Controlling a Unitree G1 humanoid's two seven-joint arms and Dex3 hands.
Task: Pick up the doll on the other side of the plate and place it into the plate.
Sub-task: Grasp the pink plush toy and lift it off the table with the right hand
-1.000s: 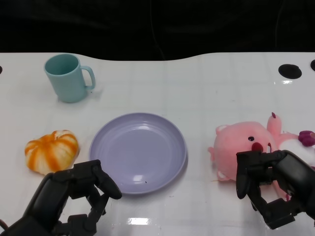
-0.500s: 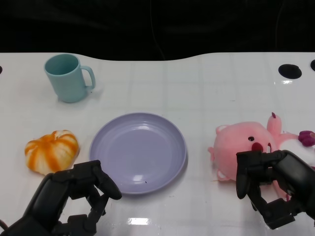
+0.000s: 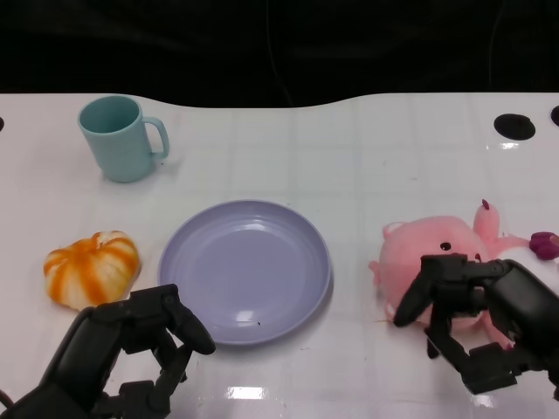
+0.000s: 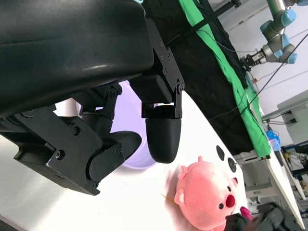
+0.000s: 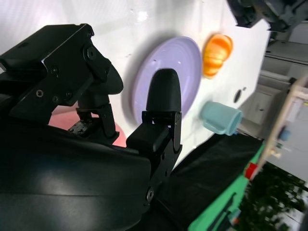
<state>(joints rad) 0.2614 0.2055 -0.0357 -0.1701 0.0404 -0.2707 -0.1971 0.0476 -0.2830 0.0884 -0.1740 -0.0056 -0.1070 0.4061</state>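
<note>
1. Your right robot hand (image 3: pixel 476 327) hides the lower part of the pink doll (image 3: pixel 437 257); its fingers are just starting to open, holding nothing.
2. Your left robot hand (image 3: pixel 131 353) is loosely curled and holds nothing.
3. The purple plate (image 3: pixel 245 271) and teal mug (image 3: pixel 122 138) hold nothing.
4. The doll lies on the tabletop (image 3: pixel 349 157) right of the plate, long axis across, face toward you.

Fuzzy pink plush doll (image 3: pixel 437 255), glossy plastic plate (image 3: pixel 245 270), shiny white table (image 3: pixel 349 157)

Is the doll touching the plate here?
Apart. The head view shows bare white table between the doll and the plate's near rim.
</note>
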